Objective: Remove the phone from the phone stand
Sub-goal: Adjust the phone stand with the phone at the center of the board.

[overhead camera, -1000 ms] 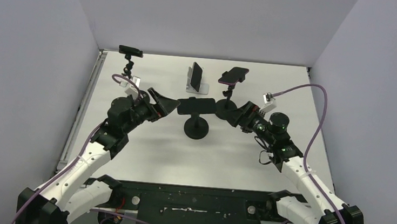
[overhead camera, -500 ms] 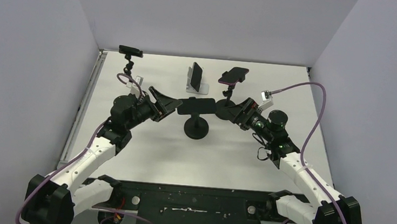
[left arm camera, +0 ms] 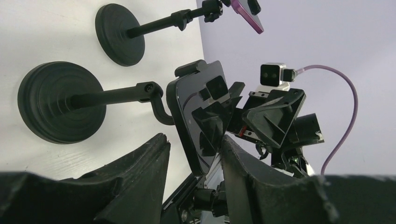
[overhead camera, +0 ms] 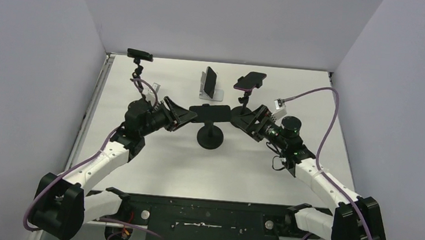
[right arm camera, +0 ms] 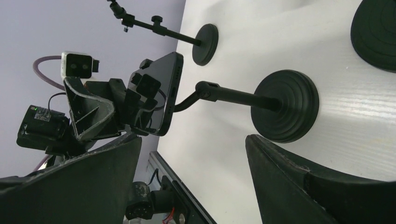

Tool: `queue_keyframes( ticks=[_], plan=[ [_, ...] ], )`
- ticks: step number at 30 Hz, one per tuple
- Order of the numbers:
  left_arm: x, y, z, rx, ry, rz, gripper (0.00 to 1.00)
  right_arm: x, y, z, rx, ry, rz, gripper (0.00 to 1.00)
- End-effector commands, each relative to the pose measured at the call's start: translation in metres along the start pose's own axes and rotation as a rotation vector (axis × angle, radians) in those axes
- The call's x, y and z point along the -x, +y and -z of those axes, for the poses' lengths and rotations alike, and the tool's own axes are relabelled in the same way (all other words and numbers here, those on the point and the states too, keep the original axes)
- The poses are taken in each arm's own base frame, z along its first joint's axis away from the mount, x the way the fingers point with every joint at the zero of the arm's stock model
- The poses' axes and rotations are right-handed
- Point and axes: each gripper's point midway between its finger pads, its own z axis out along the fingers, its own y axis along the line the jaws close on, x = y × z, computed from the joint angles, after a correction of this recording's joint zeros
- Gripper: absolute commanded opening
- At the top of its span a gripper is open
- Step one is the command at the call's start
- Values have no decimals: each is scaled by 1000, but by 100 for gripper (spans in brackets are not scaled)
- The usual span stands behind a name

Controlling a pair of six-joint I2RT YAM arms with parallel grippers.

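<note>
A black phone [overhead camera: 209,113] lies level in the clamp of a black phone stand [overhead camera: 209,138] with a round base, mid-table. My left gripper [overhead camera: 189,115] is at the phone's left end. In the left wrist view the phone [left arm camera: 198,119] reaches down between my left gripper's [left arm camera: 194,140] jaws. One finger is close against its glass face and a gap shows on the other side. My right gripper [overhead camera: 239,117] is at the phone's right end. In the right wrist view my right gripper [right arm camera: 192,140] stands wide open, with the phone [right arm camera: 156,95] just ahead of one finger.
Behind stand a pink phone on a stand [overhead camera: 250,80], a phone in a white holder [overhead camera: 209,82] and a dark phone on a tall stand [overhead camera: 139,54] at the far left. White walls close in the table on three sides.
Both arms have moved in toward the middle phone from either side. The left jaws have narrowed around its left end. The right jaws have narrowed slightly.
</note>
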Motion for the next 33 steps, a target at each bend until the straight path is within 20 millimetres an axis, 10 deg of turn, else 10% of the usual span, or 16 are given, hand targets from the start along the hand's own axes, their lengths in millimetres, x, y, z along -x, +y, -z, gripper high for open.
queue_keyframes(
  ticks=[1, 8, 33],
  plan=[
    [7, -25, -1, -78, 4, -75, 40, 9, 41, -11, 123, -17, 30, 84],
    [4, -25, 1, -81, 21, -94, 27, 6, 59, -28, 155, -16, 38, 73],
    [15, -30, -5, -119, 15, -279, 4, -5, 20, -36, 55, -37, 38, 25]
  ],
)
